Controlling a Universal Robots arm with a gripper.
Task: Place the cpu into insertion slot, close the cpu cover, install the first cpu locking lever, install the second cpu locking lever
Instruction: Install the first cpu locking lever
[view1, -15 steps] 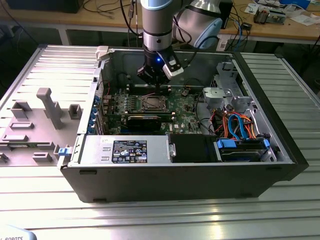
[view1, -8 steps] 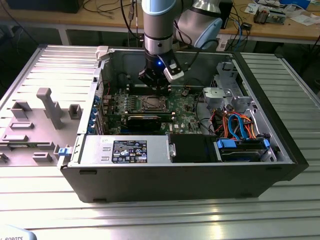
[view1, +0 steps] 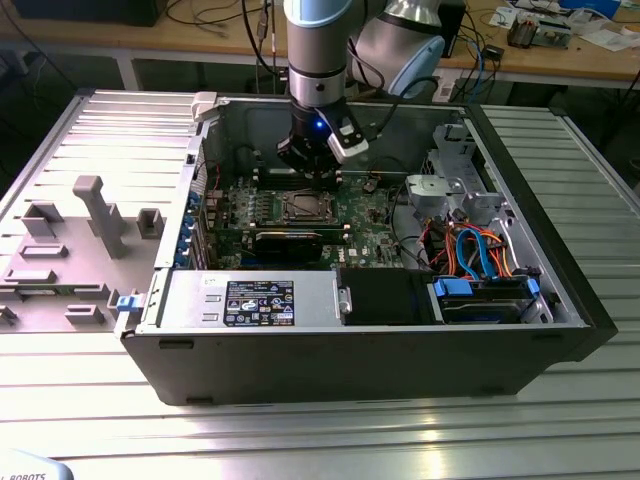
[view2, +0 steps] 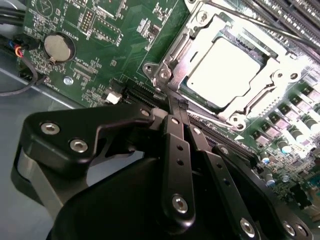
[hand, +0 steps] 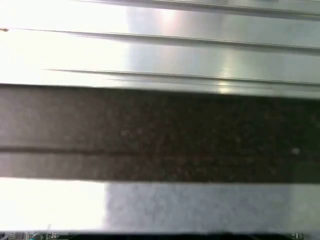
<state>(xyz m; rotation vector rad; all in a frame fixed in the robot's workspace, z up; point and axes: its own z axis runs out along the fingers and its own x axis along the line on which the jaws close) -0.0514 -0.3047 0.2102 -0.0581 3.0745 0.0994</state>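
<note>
Silver-topped cpu (view2: 227, 70) sits under the cpu cover (view2: 274, 80), black pincer (view2: 181, 106) pressed together beside it.

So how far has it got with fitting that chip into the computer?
The cpu already sits in the insertion slot, and the cpu cover looks closed over its edges, its silvery frame surrounding the pale chip top. In hand: the gripper, fingers together, sits low at the socket's corner beside a thin metal locking lever. Whether either lever is latched yet, I can't tell; that appears to be what's left.
</note>
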